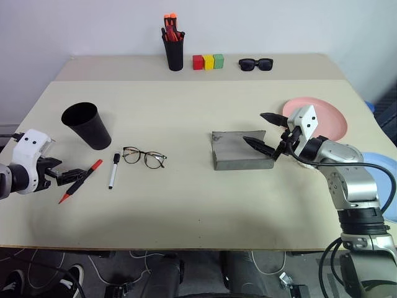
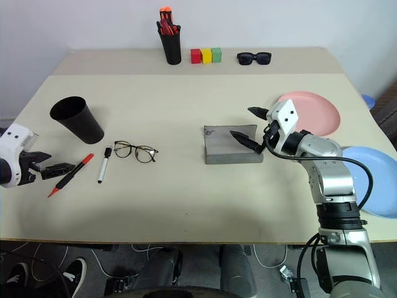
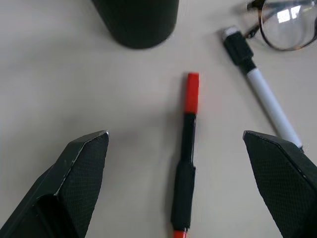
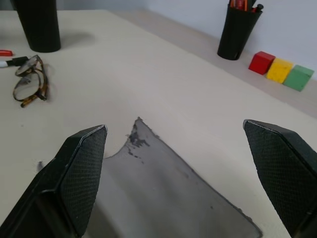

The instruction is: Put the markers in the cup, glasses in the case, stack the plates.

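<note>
A beige table (image 1: 186, 205) carries a black cup (image 1: 87, 125), two markers (image 1: 80, 180), glasses (image 1: 144, 156), an open grey case (image 1: 239, 151), pink and blue plates (image 1: 332, 121), a pen holder (image 1: 174, 54), three coloured blocks (image 1: 208, 61) and sunglasses (image 1: 255, 64).

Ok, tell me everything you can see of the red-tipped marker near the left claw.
The red-tipped marker is slim, with a red cap end, a black body with a thicker black grip, and a bit of orange-red at the other end. It lies flat on the tan table, untouched, red cap toward the black cup, alongside the white marker. The open left claw hovers right at it, one finger each side.
</note>
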Motion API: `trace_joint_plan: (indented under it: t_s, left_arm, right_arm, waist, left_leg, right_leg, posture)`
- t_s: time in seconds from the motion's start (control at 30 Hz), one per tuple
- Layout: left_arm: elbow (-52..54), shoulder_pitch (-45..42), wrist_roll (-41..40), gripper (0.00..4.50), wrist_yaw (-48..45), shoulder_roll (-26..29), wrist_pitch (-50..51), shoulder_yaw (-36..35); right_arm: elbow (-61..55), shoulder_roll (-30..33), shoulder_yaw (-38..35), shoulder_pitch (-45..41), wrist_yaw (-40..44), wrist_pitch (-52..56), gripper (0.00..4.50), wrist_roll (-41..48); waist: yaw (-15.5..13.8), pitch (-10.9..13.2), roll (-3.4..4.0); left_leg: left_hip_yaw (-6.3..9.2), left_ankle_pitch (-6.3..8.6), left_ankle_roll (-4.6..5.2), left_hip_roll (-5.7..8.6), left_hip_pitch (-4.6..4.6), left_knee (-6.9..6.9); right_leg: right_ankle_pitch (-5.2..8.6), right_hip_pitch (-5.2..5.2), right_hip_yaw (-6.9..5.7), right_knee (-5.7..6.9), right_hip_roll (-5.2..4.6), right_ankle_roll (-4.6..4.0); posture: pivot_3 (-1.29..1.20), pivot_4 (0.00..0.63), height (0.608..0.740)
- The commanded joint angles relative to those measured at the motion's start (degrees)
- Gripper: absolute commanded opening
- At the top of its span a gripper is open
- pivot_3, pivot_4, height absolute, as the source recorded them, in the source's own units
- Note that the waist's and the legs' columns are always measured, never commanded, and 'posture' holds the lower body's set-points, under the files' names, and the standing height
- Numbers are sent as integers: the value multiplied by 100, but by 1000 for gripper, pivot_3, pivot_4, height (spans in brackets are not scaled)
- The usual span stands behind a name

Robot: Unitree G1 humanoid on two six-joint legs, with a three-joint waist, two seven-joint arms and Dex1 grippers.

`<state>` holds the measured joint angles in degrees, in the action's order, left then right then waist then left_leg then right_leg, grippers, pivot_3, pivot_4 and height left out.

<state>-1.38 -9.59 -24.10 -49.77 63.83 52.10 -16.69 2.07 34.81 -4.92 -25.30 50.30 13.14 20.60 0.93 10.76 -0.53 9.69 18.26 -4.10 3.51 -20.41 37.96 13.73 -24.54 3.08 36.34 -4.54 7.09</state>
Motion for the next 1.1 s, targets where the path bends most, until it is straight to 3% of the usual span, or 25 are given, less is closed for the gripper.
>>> trace_joint_plan:
  t_s: [0.03, 0.2, 0.47, 0.83, 1.1]
  left_arm:
    - [52, -333, 21, 4451, -251, 240, 181, 363]
    - [-11, -449, 110, 4451, -727, 763, 474, 1014]
    - [-190, -911, 945, 4451, -1009, 1610, 421, 2101]
    - [-369, -1255, 941, 4451, -1150, 1155, 533, 2201]
    - [-276, -1269, 912, 4451, -1272, 1203, 675, 2232]
  right_arm:
    - [-371, 79, -184, 105, -38, 65, 4500, 121]
    - [-533, 142, -309, 256, -89, 211, 4500, 189]
    - [-614, 128, -382, 392, -115, 211, 4500, 166]
    - [-2056, 771, -667, 969, 893, 1548, 4500, 1797]
    - [-2250, 750, -606, 976, 845, 1556, 4500, 1913]
  waist:
    - [5, 0, -1]
    - [66, 1, 2]
    - [172, 3, 1]
    - [163, 9, 4]
    - [157, 9, 4]
  left_leg:
    - [1, 0, 0, 1, -1, 0]
    - [-5, 0, 1, 0, 0, -4]
    - [-6, 1, 2, 0, 0, -6]
    - [-7, 3, 5, -2, -2, -1]
    - [-7, 3, 6, -1, -2, 0]
  right_leg:
    - [0, 0, 0, 1, 1, 0]
    - [0, -4, 2, 1, 2, 0]
    - [0, -5, 2, 2, 4, 0]
    - [0, -3, 2, 4, 4, 1]
    - [0, -3, 1, 4, 2, 1]
  posture:
    - [0, 150, 740]
    - [0, 150, 740]
    - [0, 150, 740]
    - [0, 150, 740]
    - [0, 150, 740]
